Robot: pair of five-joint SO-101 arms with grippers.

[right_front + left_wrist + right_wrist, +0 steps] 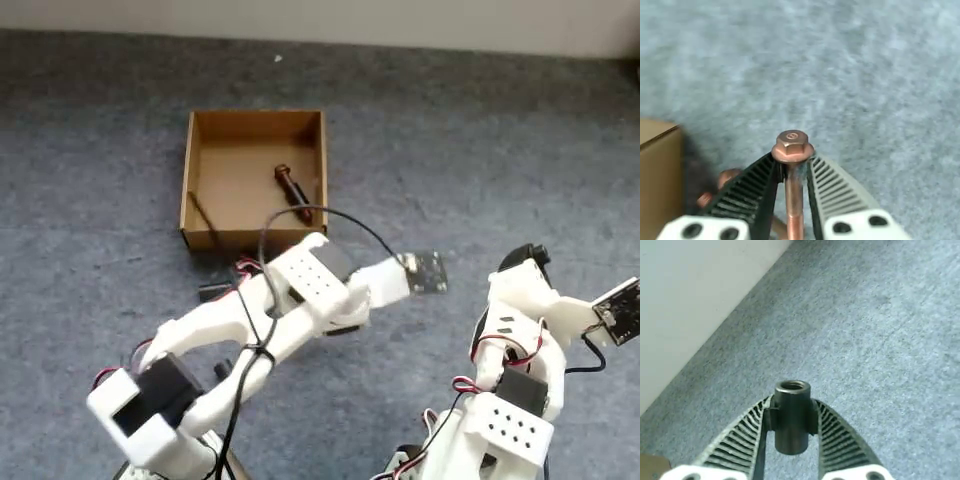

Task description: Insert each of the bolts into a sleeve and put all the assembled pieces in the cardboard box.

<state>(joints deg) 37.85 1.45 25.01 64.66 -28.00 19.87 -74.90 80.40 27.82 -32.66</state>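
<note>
Snugly between left fingers [756,189], bolt [793,150] near box [657,175] edge; between right fingers [746,434], sleeve [792,420].

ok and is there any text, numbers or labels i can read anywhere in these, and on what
None can be read.
bolt head: a small stamped mark on top, too blurred to read.
sleeve: no print visible.
cardboard box: no print visible.
</note>
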